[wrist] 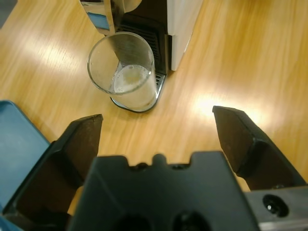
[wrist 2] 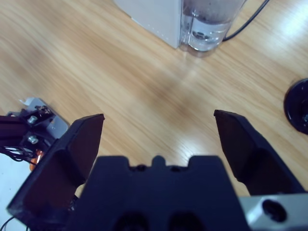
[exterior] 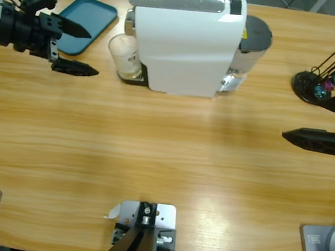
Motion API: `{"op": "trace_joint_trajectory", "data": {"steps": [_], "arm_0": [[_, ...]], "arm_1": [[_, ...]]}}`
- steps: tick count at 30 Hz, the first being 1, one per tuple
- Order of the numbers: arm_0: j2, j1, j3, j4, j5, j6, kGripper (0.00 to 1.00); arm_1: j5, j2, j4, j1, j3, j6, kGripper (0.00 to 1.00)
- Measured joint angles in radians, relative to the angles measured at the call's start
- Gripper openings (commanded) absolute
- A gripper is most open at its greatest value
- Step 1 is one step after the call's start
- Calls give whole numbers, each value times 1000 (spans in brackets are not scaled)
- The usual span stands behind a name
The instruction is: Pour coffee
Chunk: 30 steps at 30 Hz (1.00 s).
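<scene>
My left gripper [wrist: 156,126] gapes wide, holding nothing; the glass [wrist: 122,70] with its shallow coffee [wrist: 129,78] stands just ahead under the coffee machine [exterior: 186,43]. Closing off-centre could tip it and spill.

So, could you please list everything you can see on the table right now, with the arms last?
Coffee machine: one, white, back middle of the table.
Water tank: one, clear, at the machine's rear.
Glass: one, clear, on the machine's drip tray, holding a little pale coffee.
Tray: one, teal, back left.
Capsule stand: one, black wire, back right, with small coloured capsules.
Table: one, wooden.
Left gripper: black jaws open, pointed at the glass but not touching it.
Right gripper: black jaws open, nothing between them.
</scene>
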Motion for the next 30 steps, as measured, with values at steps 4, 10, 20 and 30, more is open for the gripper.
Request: {"op": "trace_joint_trajectory", "data": {"steps": [4,10,20,30], "arm_0": [[45,8,-7,-83,23,16,1000],[122,10,-54,-129,-34,16,1000],[208,10,-81,-162,-65,16,1000],[265,1,-116,-166,-70,16,1000]], "arm_1": [[0,1,19,0,0,0,1000],[-2,33,21,0,-1,-1,1000],[-21,97,21,0,-45,-3,1000],[-23,120,30,0,-85,-5,1000]]}}
